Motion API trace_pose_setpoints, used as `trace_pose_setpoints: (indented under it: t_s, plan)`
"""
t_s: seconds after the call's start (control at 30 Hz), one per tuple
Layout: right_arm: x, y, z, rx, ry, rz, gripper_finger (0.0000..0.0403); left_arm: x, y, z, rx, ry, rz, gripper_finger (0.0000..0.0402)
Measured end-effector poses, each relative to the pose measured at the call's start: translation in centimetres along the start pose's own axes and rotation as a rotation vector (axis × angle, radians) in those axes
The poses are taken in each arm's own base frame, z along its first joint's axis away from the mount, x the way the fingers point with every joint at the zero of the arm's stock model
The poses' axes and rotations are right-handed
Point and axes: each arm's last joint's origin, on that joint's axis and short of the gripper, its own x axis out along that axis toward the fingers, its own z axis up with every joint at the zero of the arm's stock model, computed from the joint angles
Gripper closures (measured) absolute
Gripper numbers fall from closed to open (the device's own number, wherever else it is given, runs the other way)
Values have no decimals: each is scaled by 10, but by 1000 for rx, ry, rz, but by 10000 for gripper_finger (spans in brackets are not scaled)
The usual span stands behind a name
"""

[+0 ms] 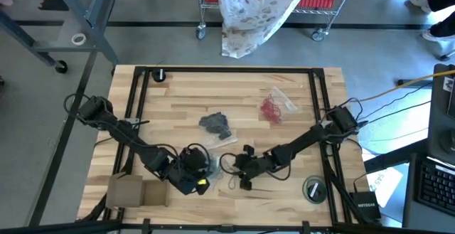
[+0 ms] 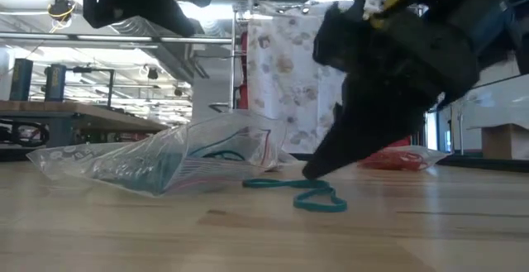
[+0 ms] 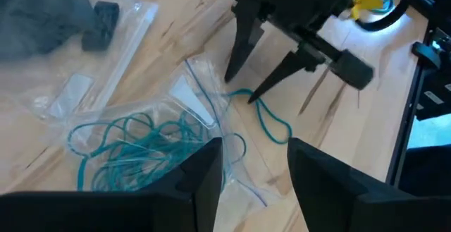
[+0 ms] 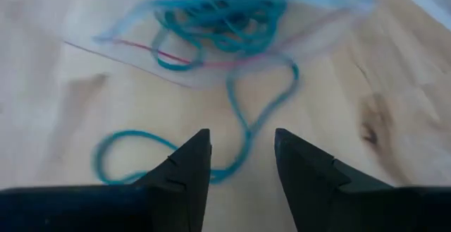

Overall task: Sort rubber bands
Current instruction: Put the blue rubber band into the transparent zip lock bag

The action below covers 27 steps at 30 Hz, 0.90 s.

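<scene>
Right hand (image 1: 244, 177) hovers low near the front edge of the tabletop (image 1: 178, 99), fingers spread, tips straddling a loose teal band (image 4: 239, 119) that lies flat on the wood, not pinched. Left hand (image 1: 192, 168) sits just beside it at front centre, fingers spread too, holding nothing, over a clear bag (image 3: 141, 130). Bag holds a tangle of teal bands (image 3: 134, 144); loose teal band trails out from the bag mouth toward the right hand. Grey bands (image 1: 215, 124) in a second bag at tabletop middle. Red bands (image 1: 271, 109) in a third bag toward the back right. Cardboard box (image 1: 135, 190) at front left corner, tape roll (image 1: 313, 188) at front right.
</scene>
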Motion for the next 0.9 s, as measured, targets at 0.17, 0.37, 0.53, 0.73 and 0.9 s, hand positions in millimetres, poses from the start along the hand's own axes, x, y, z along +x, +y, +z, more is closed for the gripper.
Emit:
trace_pose_setpoints:
  t_s: [0.17, 0.37, 0.53, 0.73, 0.9]
  plan:
    - [4, -6, -4, -13, 42, -51, 289, 0, 0, 0, 0, -5, 2, 249]
    - [-7, -1, -8, -89, 97, -48, 391, 0, 0, 0, -17, -10, 2, 249]
    - [-38, 18, -2, -162, 141, -84, 401, 5, -2, -2, -31, -22, -4, 249]
    - [-66, 37, 16, -212, 82, -147, 401, 30, -18, -14, -13, -62, -89, 249]
    - [-68, 39, 18, -207, 68, -155, 402, 56, -18, -30, 12, -48, -57, 249]
